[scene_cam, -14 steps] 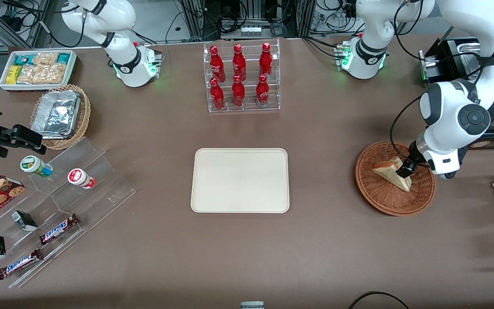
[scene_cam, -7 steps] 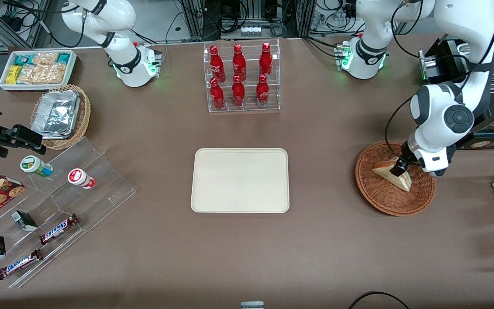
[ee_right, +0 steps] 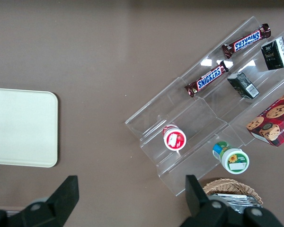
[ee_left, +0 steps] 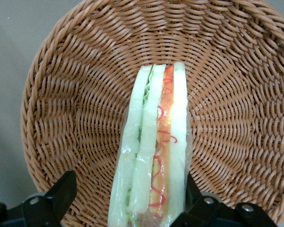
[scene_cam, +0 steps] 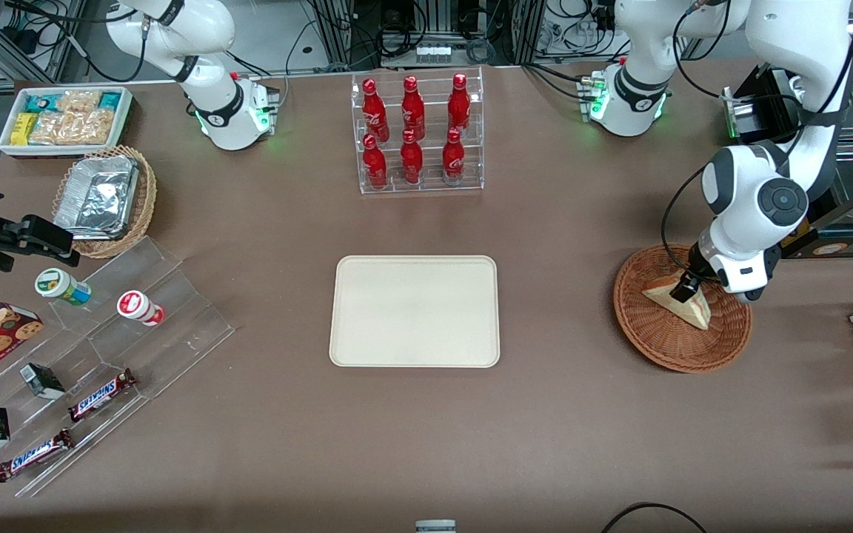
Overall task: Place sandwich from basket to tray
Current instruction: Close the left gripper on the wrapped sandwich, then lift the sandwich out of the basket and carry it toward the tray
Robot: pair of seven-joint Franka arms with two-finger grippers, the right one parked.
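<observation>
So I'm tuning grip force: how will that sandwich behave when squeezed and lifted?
The sandwich is probably soft: pale bread layers should compress. Its clear film may be slippery. It stands on edge in the basket, so it could tip. The gripper is at it, one finger apart from its side.

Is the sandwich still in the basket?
Yes. The sandwich stands on edge inside the basket, between the open tool's fingers; the tray has nothing on it.
</observation>
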